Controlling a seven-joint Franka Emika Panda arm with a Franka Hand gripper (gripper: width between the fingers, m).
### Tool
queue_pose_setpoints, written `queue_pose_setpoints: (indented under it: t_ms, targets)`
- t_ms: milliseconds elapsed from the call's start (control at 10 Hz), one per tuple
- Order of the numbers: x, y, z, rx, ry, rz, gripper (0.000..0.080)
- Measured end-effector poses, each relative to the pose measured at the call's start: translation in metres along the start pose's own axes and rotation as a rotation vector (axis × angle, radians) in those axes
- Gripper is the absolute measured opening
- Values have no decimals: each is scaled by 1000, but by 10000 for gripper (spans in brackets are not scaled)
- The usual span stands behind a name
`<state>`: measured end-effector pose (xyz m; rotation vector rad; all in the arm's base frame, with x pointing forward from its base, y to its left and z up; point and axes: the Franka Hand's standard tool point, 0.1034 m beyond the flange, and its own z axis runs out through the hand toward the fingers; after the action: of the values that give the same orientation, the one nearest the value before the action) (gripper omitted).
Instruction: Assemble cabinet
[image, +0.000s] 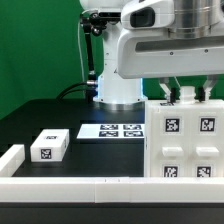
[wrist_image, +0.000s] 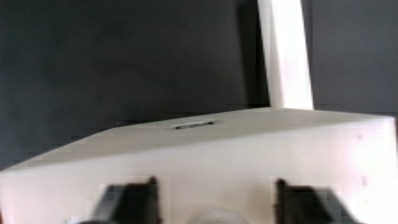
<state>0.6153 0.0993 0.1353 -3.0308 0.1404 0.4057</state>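
The cabinet (image: 186, 140) is a big white box with square tags on its front, standing at the exterior view's right. My gripper (image: 185, 93) hangs right above its top, jaws partly open, with its white cap loose between them. In the wrist view the cabinet's white surface (wrist_image: 196, 150) fills the lower half. The two dark fingers (wrist_image: 128, 200) stand apart in front of it, and the gripper (wrist_image: 217, 205) is just over it. One small white drawer block (image: 48, 146) with a tag lies on the black table at the exterior view's left.
The marker board (image: 112, 130) lies flat mid-table by the robot's base. Long white rail pieces run along the front (image: 90, 186) and the left (image: 10, 158). A white rail (wrist_image: 285, 55) also shows beyond the cabinet in the wrist view.
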Motion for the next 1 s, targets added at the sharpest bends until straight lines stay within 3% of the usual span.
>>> queue_pose_setpoints:
  t_ms: [100,200,300,500,1000]
  targets:
    - [-1,-1,-2,0,3,3,466]
    - [-7,-1,-10,3,11,5,606]
    - [-16,0,-16,7,23,7,636]
    - [-31,2,-24,8,23,12,647]
    - [-31,6,-20,7,17,12,648]
